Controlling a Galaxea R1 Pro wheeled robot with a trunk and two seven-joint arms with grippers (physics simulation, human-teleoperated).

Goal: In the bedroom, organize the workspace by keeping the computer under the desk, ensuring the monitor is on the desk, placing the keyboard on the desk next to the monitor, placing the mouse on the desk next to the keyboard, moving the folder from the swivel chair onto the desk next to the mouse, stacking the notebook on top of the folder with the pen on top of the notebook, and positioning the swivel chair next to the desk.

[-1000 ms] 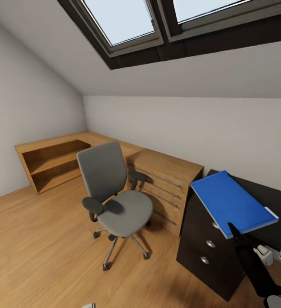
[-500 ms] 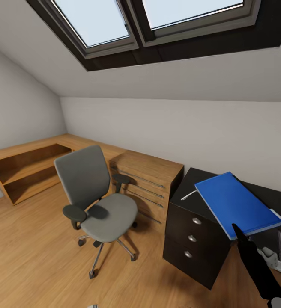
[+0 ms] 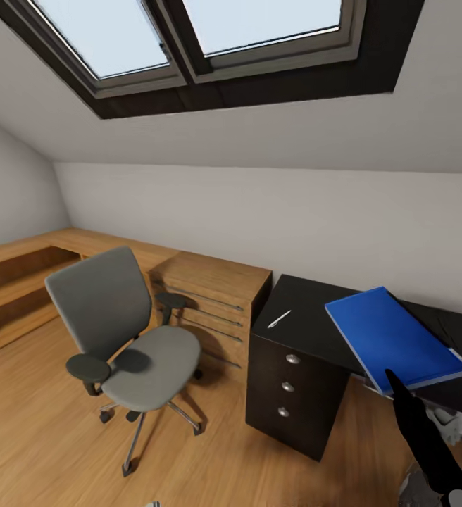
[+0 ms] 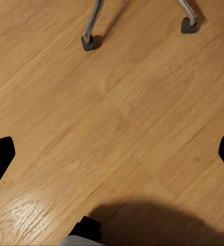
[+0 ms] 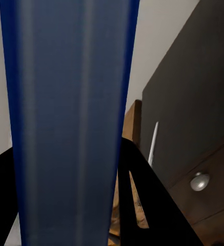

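My right gripper (image 3: 389,376) is shut on the near edge of a blue folder (image 3: 394,337), holding it tilted above the black desk (image 3: 303,315). In the right wrist view the folder (image 5: 70,102) runs edge-on between the two dark fingers (image 5: 142,179). A thin white pen (image 3: 279,319) lies on the desk's left end above the drawers, and the pen (image 5: 153,141) also shows beside the folder. The grey swivel chair (image 3: 122,331) stands on the floor left of the desk, its seat bare. My left gripper (image 4: 112,154) is open over the wooden floor near the chair's casters (image 4: 88,41).
A wooden dresser (image 3: 210,292) stands between chair and desk against the back wall. Low wooden shelving (image 3: 13,282) runs along the left. The desk has three drawers with round knobs (image 3: 288,386). Something whitish (image 3: 440,417) sits under the desk, partly hidden. Skylights slope overhead.
The whole head view has swung to the right, so chair and dresser sit further left in the picture. The pen has come into sight. The folder stays in my right gripper.
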